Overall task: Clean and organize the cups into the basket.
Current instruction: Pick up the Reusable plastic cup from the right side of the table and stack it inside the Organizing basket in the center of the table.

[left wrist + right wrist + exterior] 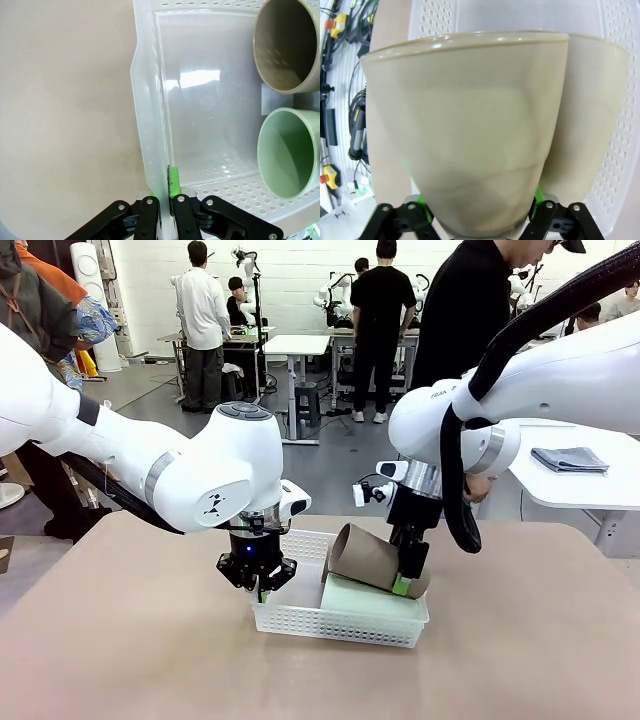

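Front view shows a brown cup (365, 556) lying on its side, its narrow base end between the fingers of our right gripper (410, 580). Its long axis runs away from that gripper toward the left gripper (257, 575), with the open mouth on that far side. It rests tilted in the basket (335, 623), over a green cup (370, 597) that already lies inside on its side, directly under the gripper. In the right wrist view the jaws stand wide on both sides of the brown cup's base, so we judge it is being let go. A paler cup wall shows just beside it there; we think it is another brown cup.

Our left gripper is clenched on the basket's side wall, one finger inside and one outside, at the end far from the cups. In the left wrist view, both cup mouths face this gripper.

The right arm is the nearer one, and it is letting go of the brown cup on top of the green one.
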Controlling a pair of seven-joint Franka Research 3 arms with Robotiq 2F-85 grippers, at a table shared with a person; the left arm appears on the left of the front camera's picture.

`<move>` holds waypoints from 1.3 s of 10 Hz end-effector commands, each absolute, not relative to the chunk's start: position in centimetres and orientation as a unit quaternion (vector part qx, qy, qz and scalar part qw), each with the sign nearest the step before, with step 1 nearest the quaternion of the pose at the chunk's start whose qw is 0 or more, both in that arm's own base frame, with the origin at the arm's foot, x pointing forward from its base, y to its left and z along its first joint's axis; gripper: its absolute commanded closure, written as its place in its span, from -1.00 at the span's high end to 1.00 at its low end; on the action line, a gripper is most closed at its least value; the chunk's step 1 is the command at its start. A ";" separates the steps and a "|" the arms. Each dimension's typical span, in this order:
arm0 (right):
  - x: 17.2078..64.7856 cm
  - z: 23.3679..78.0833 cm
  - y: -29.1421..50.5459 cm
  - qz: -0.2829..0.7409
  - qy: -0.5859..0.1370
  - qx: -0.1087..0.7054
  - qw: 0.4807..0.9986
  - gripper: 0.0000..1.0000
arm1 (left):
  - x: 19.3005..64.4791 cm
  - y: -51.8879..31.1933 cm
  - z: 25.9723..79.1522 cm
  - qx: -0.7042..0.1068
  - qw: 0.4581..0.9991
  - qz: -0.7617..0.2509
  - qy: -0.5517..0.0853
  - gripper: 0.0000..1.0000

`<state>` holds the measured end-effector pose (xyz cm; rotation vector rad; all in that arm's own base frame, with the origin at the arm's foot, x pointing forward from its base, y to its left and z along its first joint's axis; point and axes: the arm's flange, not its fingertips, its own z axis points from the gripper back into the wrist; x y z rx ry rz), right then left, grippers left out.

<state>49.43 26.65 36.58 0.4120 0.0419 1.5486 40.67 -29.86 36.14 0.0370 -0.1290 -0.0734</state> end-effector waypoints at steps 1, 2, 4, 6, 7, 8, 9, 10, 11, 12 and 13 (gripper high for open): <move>49.8 36.3 26.8 0.702 0.019 0.184 0.688 0.98 | 40.6 -29.9 36.3 0.019 0.997 -0.038 -0.069 -1.00; 49.8 36.3 26.8 0.702 0.018 0.185 0.688 1.00 | 40.6 -29.9 36.3 0.019 0.997 -0.038 -0.069 -1.00; 49.8 36.3 26.7 0.700 0.017 0.187 0.689 1.00 | 40.6 -29.9 36.3 0.019 0.997 -0.038 -0.069 -1.00; 49.7 36.7 26.5 0.699 0.011 0.185 0.690 1.00 | 40.6 -29.9 36.3 0.019 0.997 -0.038 -0.069 -1.00; 49.5 38.0 25.7 0.702 -0.014 0.181 0.688 1.00 | 40.6 -29.9 36.3 0.019 0.997 -0.038 -0.069 -1.00; 49.2 40.8 23.7 0.694 -0.064 0.189 0.692 1.00 | 40.6 -29.9 36.3 0.019 0.997 -0.038 -0.069 -1.00; 48.4 44.4 20.3 0.682 -0.134 0.200 0.691 1.00 | 40.6 -29.9 36.3 0.019 0.997 -0.038 -0.069 -1.00; 47.6 47.0 16.6 0.670 -0.193 0.232 0.679 1.00 | 40.6 -29.9 36.3 0.019 0.997 -0.038 -0.069 -1.00; 47.3 48.8 12.4 0.654 -0.247 0.274 0.660 1.00 | 40.6 -29.9 36.3 0.019 0.997 -0.038 -0.069 -1.00; 47.3 49.4 8.2 0.643 -0.281 0.326 0.633 1.00 | 40.6 -29.9 36.3 0.019 0.997 -0.038 -0.069 -1.00; 47.3 48.9 4.2 0.636 -0.304 0.374 0.603 1.00 | 40.6 -29.9 36.3 0.019 0.997 -0.038 -0.069 -1.00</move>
